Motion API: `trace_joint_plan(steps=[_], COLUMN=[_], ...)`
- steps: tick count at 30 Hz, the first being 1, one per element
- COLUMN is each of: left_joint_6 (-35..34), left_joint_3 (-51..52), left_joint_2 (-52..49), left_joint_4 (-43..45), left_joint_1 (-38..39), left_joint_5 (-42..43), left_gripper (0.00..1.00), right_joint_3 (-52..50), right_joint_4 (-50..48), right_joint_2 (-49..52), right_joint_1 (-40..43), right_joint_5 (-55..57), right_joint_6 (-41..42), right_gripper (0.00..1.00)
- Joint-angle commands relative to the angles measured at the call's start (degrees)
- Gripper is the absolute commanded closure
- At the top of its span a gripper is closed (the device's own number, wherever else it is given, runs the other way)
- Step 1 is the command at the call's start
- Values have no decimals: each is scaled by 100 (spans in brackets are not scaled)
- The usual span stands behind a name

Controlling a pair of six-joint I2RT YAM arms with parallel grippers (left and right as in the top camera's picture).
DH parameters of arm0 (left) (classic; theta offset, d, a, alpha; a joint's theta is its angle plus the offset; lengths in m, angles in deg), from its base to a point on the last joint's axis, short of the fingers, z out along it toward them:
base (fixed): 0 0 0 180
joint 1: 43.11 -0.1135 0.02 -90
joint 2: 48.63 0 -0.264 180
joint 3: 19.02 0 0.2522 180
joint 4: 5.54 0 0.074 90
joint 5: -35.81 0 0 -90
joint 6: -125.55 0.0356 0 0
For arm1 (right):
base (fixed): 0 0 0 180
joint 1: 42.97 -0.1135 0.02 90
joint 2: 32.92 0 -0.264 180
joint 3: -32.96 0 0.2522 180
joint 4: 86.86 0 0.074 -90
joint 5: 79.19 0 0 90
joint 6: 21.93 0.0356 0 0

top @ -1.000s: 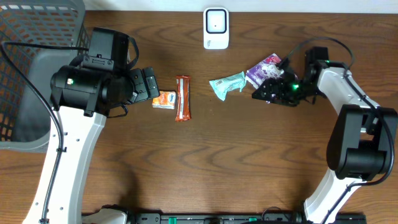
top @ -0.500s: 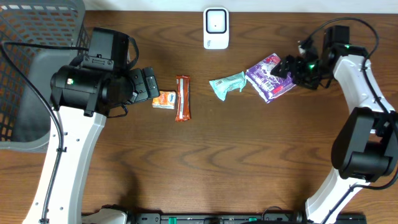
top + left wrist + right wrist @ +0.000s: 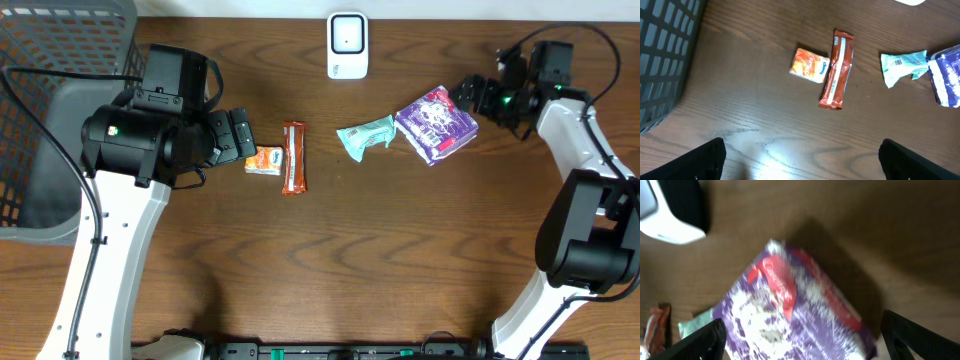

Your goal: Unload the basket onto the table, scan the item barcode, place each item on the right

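Clock calls use the overhead view, with 12 at the far edge of the table (image 3: 400, 260).

The grey basket (image 3: 60, 60) sits at 9 to 10 o'clock, over the left edge. Your left gripper (image 3: 240, 135) hovers at 3 o'clock of it, jaws spread as wide as they go, nothing in them. An orange packet (image 3: 264, 160) lies at 4 o'clock of that gripper; a red-brown bar (image 3: 293, 157) touches the packet's right side, lying roughly 12 to 6.

The scanner (image 3: 347, 45) is at 12 o'clock by the far edge. A teal packet (image 3: 366, 136) lies at 5 o'clock of the scanner; the left wrist view shows a barcode facing up on it.

The purple bag (image 3: 436, 124) lies flat on the table at 3 o'clock of the teal packet, apparently touching it, and well apart from the scanner, at its 4 o'clock.

Your right gripper (image 3: 478, 97) is just beside the bag's far right corner, at 1 o'clock of it. Its jaws are wide apart and grip nothing. The right wrist view is blurred; it shows the bag below, between the two fingers (image 3: 695, 340).
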Motion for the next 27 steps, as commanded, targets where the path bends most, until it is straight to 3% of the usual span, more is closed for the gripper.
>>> trace_joint_plan(steps=[1, 8, 12, 16, 22, 27], left_joint_6=[55, 52, 52, 52, 52, 52], left_joint_3=[-72, -72, -72, -72, -72, -72], left_joint_2=[15, 15, 15, 15, 15, 15], left_joint_4=[-2, -2, -2, -2, -2, -2], left_joint_1=[-20, -20, -20, -20, -20, -20], left_joint_5=[-33, -31, -31, -31, -31, -31], left_gripper=[2, 2, 2, 2, 2, 2], right_joint_3=[-251, -332, -330, -330, -330, -332], right_joint_4=[9, 1137, 2004, 2643, 1753, 761], right_joint_2=[52, 15, -140, -518, -1134, -1058], right_joint_1=[-175, -238, -236, -245, -173, 2], right_joint_5=[-44, -765, -1119, -1095, -269, -39], right_joint_6=[-76, -426, -476, -476, 66, 258], right_gripper=[5, 9, 18, 17, 15, 12])
